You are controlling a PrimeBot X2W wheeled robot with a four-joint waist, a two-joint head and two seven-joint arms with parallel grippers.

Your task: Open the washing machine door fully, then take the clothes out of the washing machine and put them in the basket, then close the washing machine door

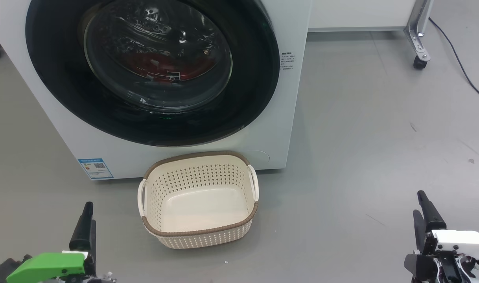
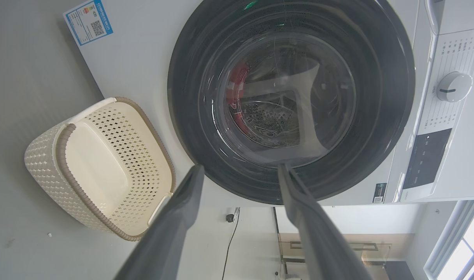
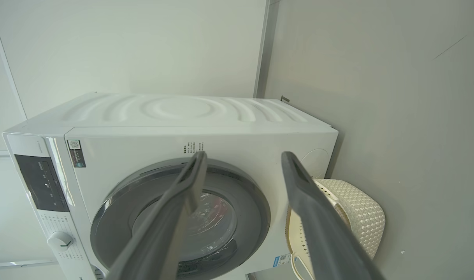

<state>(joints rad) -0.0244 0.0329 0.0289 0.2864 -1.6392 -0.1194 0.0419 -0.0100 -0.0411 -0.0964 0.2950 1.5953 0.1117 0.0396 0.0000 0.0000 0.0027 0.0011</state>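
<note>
Step in hand: opening of the washing machine door, judged as not yet begun; door shut flat against the front of the washing machine.
Left end effector: released, 2 fingers spread wide, nothing between them; low at the left of the head view, pointed up toward the door.
Right end effector: released too, empty; low at the far right, well apart from the machine.
Key relation: door ahead and above of both end effectors, more to the left side; left arm nearer, and already looking straight at the glass bowl in its wrist view.
Axis: round door, so no long axis; opening edge and hinge side not readable from here, to be found before any pull.
Clothes: red, inside the drum, seen only through the glass; number and trim not to tell.
Basket: on the floor, empty, just beside the foot of the machine, under the door; long side about parallel to the machine front; between the 2 end effectors, closer to the left one.
Risk, as a judgement: low edge of an opening door passing close over the basket rim.
Surface: smooth grey floor, few small marks.
Room: white wall behind, blue label low on the machine, metal frame on a caster and black cable at the far right.
</note>
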